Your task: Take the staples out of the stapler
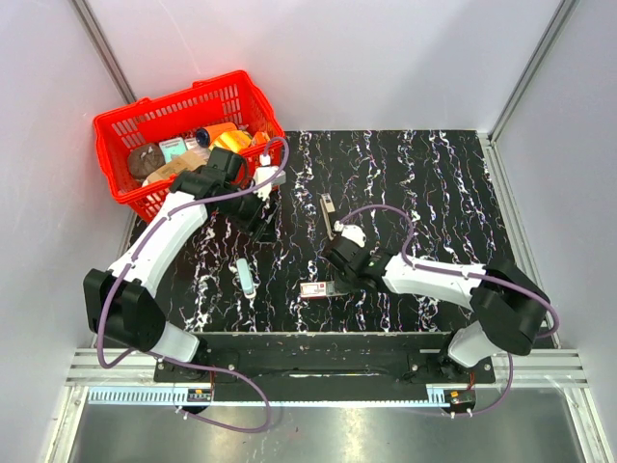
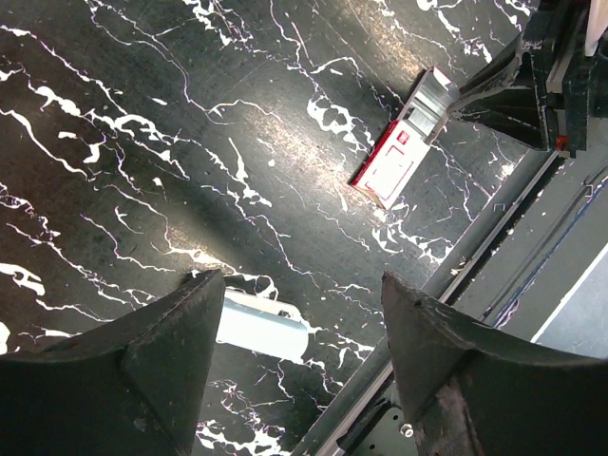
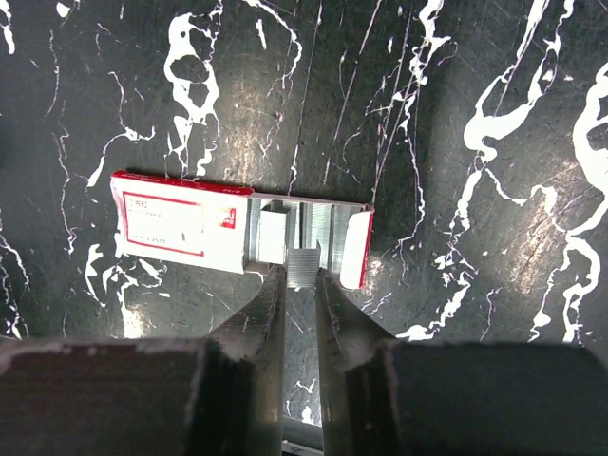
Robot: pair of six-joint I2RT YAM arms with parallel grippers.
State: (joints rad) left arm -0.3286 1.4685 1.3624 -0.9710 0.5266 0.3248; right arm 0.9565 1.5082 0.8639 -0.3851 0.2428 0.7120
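**Right jaws pinched on staples over the box; stapler lies free behind them**

On my screens I count one slim dark-grey hinged stapler, one small red-and-white cardboard box, one pale blue-grey bar and one red plastic basket. The basket holds a jumble I can't count.

The stapler lies near the middle of the black marbled tabletop, its length running from far edge to near edge. It is in neither set of jaws. It sits on the far side of the right gripper, just beside that arm's wrist, and to the right of the left gripper, apart from it.

My right jaws are almost closed, nipping a short silver strip of staples at the box's open tray. The box is close to the near edge, about midway along it.

My left jaws stand wide apart with nothing between them, above the tabletop. The bar lies below them, toward the near edge and left of the box.

The basket sits at the far left corner.
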